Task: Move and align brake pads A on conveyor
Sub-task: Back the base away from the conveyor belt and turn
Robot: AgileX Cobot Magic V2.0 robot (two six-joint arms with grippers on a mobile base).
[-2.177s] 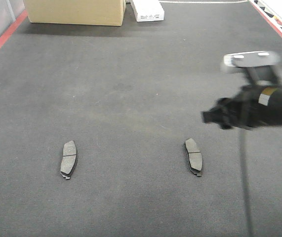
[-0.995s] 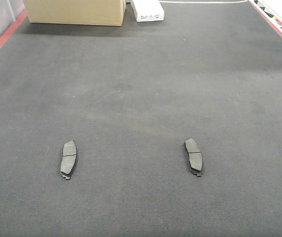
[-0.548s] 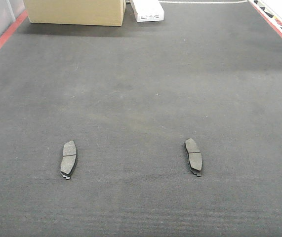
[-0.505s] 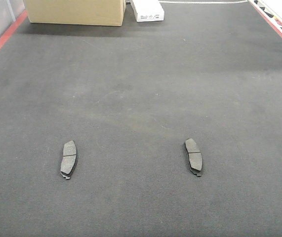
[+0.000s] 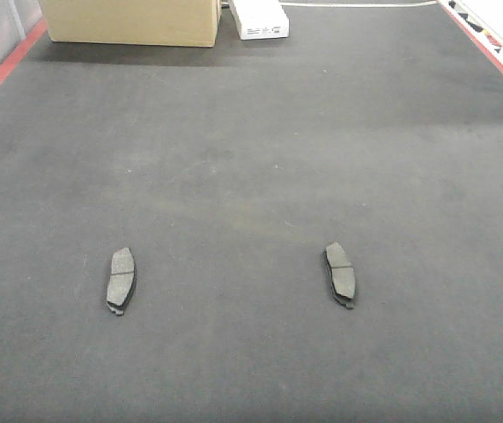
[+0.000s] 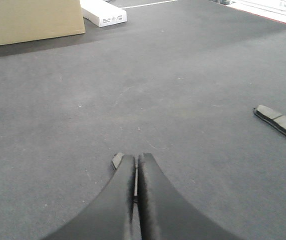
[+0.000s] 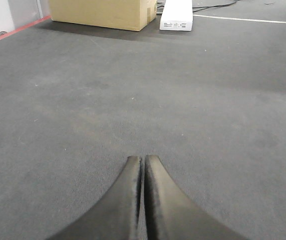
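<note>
Two flat, curved grey-brown brake pads lie lengthwise and well apart on the dark grey, carpet-like conveyor belt (image 5: 251, 176): the left pad (image 5: 121, 280) and the right pad (image 5: 340, 275). The black left gripper (image 6: 135, 161), jaws pressed together and empty, sits just before the left pad. The black right gripper (image 7: 143, 161) is likewise closed on nothing. A tan cardboard box (image 5: 128, 22) and a white box (image 5: 260, 18) stand at the far end

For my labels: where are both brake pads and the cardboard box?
Left brake pad (image 5: 122, 279): front view, middle of face.
Right brake pad (image 5: 340, 273): front view, middle of face.
Cardboard box (image 5: 128, 21): front view, front wall.
</note>
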